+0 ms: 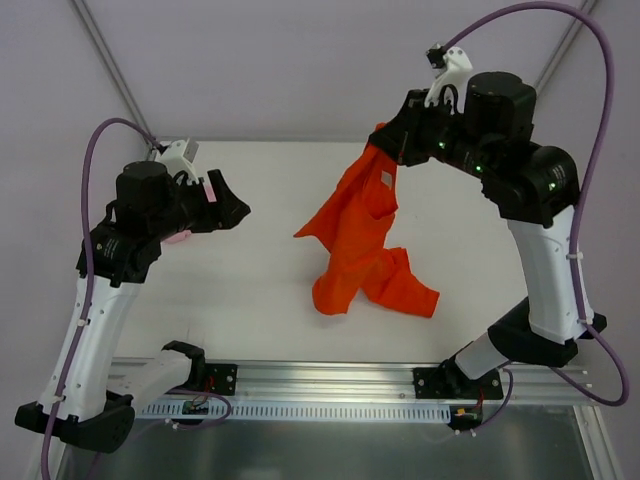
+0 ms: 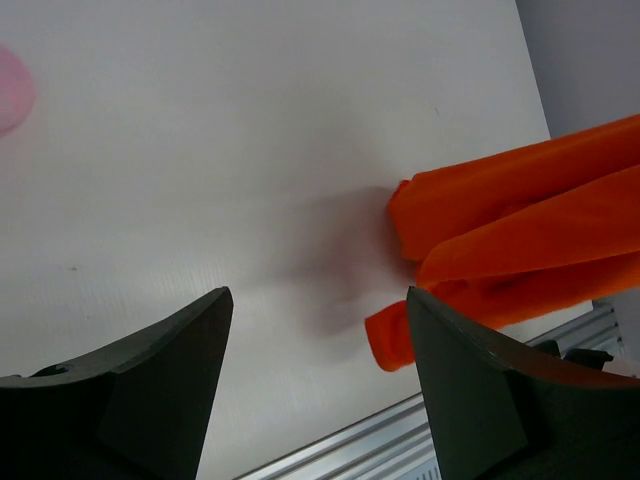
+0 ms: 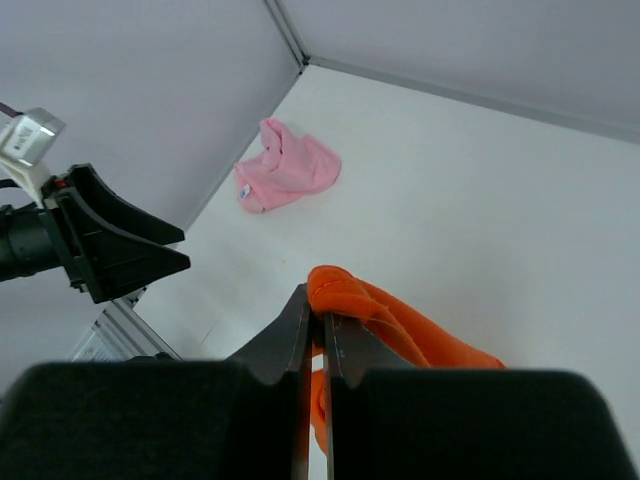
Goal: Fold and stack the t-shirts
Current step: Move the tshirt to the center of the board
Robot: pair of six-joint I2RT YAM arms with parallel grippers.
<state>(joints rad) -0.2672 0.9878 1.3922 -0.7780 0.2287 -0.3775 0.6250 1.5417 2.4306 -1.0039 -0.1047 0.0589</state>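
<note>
Under the right tool (image 1: 383,143), top view: orange t-shirt (image 1: 362,240) hangs from one pinched edge, its lower part bunched on the surface (image 1: 250,290). Left tool (image 1: 232,207) sits well apart to the side, jaws spread, nothing in it. Pink t-shirt (image 1: 179,238) is only a sliver below the left arm.

Left wrist view: left tool (image 2: 318,300) wide and empty. Orange t-shirt (image 2: 520,230) lies ahead, off toward one finger, not touching. Pink t-shirt (image 2: 12,85) is at the far edge.

Right wrist view: right tool (image 3: 315,322) clamped tight on a rolled fold of the orange t-shirt (image 3: 400,325). Pink t-shirt (image 3: 290,165) is crumpled well beyond it, near the corner.

Handling, judged: light, limp cloth with no stiffness, so a single pinch lets it rope and twist. Likely best hold for the left tool is a hem or shoulder corner away from the pinch, to spread it flat. Thin fabric may slip from a shallow bite, so take a doubled edge.
</note>
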